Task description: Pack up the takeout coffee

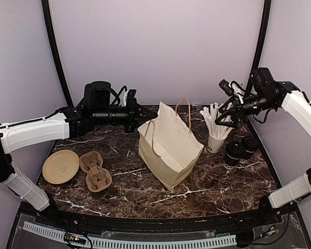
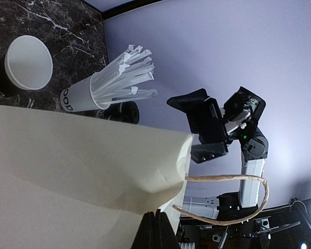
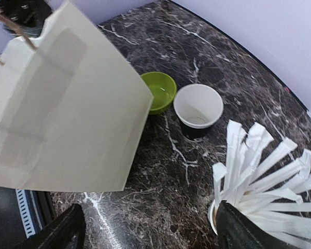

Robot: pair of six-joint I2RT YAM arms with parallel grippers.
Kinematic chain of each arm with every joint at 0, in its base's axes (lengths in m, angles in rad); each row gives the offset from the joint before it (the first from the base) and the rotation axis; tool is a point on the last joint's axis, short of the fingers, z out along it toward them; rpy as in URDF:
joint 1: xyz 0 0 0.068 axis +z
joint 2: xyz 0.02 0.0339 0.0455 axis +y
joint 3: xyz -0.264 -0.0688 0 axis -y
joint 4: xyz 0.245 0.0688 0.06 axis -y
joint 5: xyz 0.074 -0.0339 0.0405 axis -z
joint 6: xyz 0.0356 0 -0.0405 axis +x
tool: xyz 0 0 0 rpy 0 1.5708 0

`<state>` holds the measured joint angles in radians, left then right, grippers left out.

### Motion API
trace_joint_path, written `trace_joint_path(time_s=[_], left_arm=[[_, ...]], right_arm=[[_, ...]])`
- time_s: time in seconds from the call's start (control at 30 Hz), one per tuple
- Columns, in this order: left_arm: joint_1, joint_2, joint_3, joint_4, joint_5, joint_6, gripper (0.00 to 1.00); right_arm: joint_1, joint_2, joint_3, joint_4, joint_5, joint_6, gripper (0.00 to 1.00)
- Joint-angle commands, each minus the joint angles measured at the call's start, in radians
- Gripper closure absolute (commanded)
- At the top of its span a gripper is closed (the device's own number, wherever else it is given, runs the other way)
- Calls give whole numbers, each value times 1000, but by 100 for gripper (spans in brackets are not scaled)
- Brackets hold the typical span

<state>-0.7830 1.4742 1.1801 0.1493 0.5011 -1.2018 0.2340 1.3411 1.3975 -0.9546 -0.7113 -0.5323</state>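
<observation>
Two lidded black coffee cups (image 1: 240, 149) stand at the right of the table. An open black coffee cup with a white inside (image 3: 198, 109) stands behind the paper bag (image 1: 168, 145); it also shows in the left wrist view (image 2: 28, 62). My left gripper (image 1: 138, 118) is at the bag's upper left rim, and its fingers (image 2: 158, 231) are pressed together on the bag's edge (image 2: 83, 171). My right gripper (image 1: 229, 111) hovers above the white straw cup (image 1: 215, 141). It is wide open and empty (image 3: 153, 233), with bare table between the jaws.
A lime-green bowl (image 3: 159, 91) sits beside the open cup, behind the bag. A brown cardboard cup carrier (image 1: 95, 171) and a tan plate (image 1: 60, 166) lie at the left. The straw cup (image 3: 259, 171) is next to my right finger. The bag has twine handles (image 2: 228, 199).
</observation>
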Motion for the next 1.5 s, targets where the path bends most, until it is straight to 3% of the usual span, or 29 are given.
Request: trace_joint_path(time_s=[0.0,0.1,0.17,0.2,0.27,0.33,0.5,0.77,0.83,0.93,1.1,1.23,1.47], left_arm=[[-2,-39,-25,1,-86,6,100],[-2,-23,-7,-13,-98,26,95],[-2,-19,6,-31,-116,45,84],[-2,-20,12,-47,-142,68,72],[-2,-25,36,-104,-180,110,60],[-2,-35,52,-137,-223,157,55],[-2,-69,56,-206,-300,236,54],[1,-127,43,-251,-389,307,55],[1,-140,43,-263,-420,323,55],[6,-148,45,-272,-429,341,54],[11,-127,51,-264,-391,366,54],[12,-106,51,-260,-368,374,54],[12,-107,48,-255,-356,384,54]], right_arm=[[77,-56,86,-87,-173,-69,2],[201,-53,122,-14,-50,2,1],[276,-16,170,28,50,76,1],[302,14,208,37,83,107,1],[333,77,294,23,98,142,1],[364,126,365,17,103,176,1],[466,202,449,45,259,240,3],[470,224,466,74,390,317,33],[470,210,466,71,376,315,32],[469,182,464,52,352,297,17],[469,145,423,40,306,239,6],[469,173,418,49,338,220,7],[469,231,474,82,419,192,27]])
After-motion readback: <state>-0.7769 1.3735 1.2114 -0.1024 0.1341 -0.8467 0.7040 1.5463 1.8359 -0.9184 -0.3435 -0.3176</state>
